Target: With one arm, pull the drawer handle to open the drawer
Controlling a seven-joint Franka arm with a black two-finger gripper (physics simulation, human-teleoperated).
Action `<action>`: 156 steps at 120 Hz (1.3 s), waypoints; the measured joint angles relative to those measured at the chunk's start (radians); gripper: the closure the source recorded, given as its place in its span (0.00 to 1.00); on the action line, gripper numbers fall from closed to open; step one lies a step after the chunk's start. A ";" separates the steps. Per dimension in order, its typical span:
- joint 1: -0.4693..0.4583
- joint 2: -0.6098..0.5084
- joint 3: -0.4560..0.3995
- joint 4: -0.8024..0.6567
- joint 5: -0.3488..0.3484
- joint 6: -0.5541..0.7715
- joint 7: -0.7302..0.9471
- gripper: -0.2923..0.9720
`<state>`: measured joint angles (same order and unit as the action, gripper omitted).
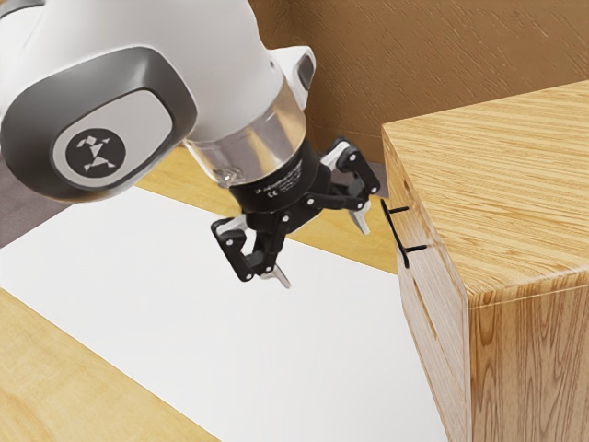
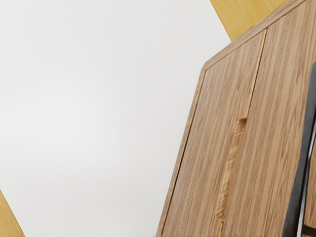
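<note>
The white mat [image 1: 184,322] spreads wide and open beneath the arm, right up to the wooden cabinet [image 1: 497,184], which is cut off at the exterior view's right. The gripper [image 1: 322,249] hangs with its fingers spread apart, just beside the thin black drawer handle [image 1: 402,232] high on the cabinet's front, not touching it.

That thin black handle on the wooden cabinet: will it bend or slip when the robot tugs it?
Probably stiff: the handle is a straight dark bar on two short posts. It looks thin and smooth, so the gripper could slip unless it closes squarely. The cabinet looks broad and solid, so it likely stays put rather than tipping.
</note>
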<state>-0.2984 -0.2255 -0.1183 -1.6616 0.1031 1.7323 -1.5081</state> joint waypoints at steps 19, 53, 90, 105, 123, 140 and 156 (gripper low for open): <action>0.004 0.008 0.007 -0.003 -0.001 0.000 -0.007 0.23; 0.007 0.049 0.013 0.025 0.005 0.001 -0.015 0.23; 0.009 0.123 0.029 0.104 0.009 0.001 -0.019 0.23; 0.008 0.141 0.029 0.121 0.008 0.001 -0.019 0.23; 0.003 0.152 0.029 0.121 0.000 0.001 -0.019 0.23; 0.006 0.166 0.029 0.120 -0.010 0.001 -0.020 0.23; 0.008 0.177 0.033 0.118 -0.014 0.001 -0.021 0.23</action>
<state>-0.2903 -0.0485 -0.0849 -1.5439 0.0889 1.7332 -1.5291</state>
